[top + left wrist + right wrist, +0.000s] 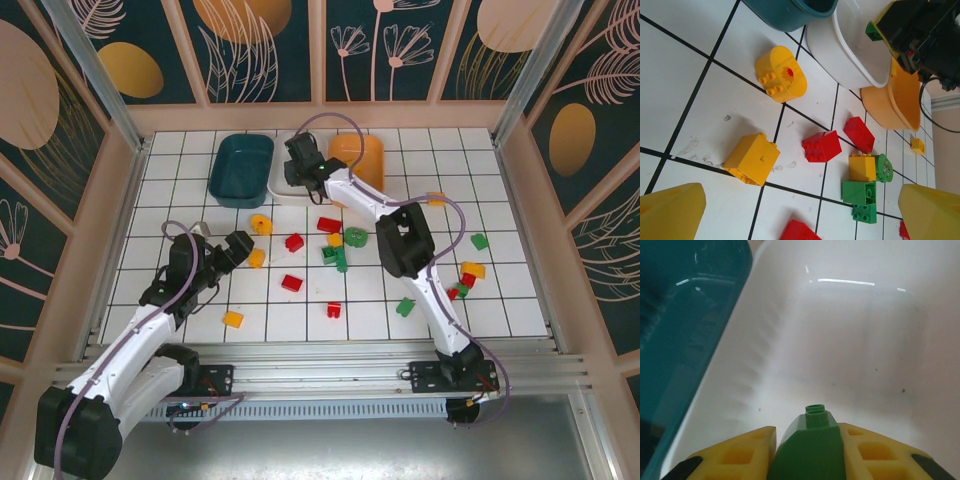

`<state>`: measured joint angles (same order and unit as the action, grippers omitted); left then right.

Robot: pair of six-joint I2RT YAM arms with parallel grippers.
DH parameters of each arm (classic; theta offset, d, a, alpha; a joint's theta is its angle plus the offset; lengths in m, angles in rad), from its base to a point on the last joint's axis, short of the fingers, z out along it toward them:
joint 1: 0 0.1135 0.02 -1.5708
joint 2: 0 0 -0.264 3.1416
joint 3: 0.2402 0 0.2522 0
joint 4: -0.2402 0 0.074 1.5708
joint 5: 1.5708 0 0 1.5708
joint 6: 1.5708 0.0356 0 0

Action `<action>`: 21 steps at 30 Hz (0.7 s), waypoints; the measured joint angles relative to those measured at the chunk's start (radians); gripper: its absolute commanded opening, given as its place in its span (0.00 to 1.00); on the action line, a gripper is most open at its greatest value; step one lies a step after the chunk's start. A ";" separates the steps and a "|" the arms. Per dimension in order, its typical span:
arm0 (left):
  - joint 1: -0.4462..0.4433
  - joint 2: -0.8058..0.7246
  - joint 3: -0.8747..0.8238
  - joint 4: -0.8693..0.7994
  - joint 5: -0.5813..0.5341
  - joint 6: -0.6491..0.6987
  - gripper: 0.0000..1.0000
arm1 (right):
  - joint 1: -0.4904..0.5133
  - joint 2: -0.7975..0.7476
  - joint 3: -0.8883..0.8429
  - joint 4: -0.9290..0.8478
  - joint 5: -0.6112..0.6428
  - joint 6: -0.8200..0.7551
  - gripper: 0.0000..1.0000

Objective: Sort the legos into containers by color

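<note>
**Handling.** Each brick is judged light, rigid and hollow, with glossy walls that may slip under the claw. A firm pinch should not harm it. Take hold across two flat opposite side walls, below the studs. Avoid sloped or rounded faces, as on the round yellow brick [781, 74].

**Left claw** [238, 248]: jaws at full spread and empty, hovering over the bench [180, 180] well to the near side of the white tub [280, 190].

**Loose stock on the bench**, near side and right of the white tub:
- six yellow bricks [233, 319]
- six red bricks [291, 283]
- six green bricks [404, 307]

Some bricks touch in a cluster, so each count may be off by one.

**Right claw** [298, 178]: closed on one green brick [810, 440], gripped by its sides with the studs pointing forward, and held over the bare inside of the white tub.

**Containers:** three. The teal tub [240, 170] sits against the white tub's left side and the orange tub [365, 155] sits at its right
</note>
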<state>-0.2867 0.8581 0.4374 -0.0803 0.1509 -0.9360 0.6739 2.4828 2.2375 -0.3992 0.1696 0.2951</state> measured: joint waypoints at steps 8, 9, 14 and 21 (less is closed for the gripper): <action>0.001 0.035 0.000 0.001 0.036 0.013 0.99 | -0.006 0.018 0.051 -0.041 -0.011 -0.010 0.52; 0.001 0.037 0.000 0.001 0.042 0.015 0.99 | -0.006 0.017 0.051 -0.043 -0.010 -0.010 0.52; 0.001 0.040 0.002 0.001 0.055 0.027 0.98 | -0.001 -0.108 -0.115 -0.011 0.018 -0.029 0.52; 0.001 0.052 0.007 0.020 0.056 0.036 0.99 | 0.055 -0.545 -0.634 0.160 0.038 -0.027 0.51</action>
<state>-0.2859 0.9104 0.4442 -0.0605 0.2070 -0.9001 0.7284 1.9381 1.6035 -0.2394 0.2077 0.2676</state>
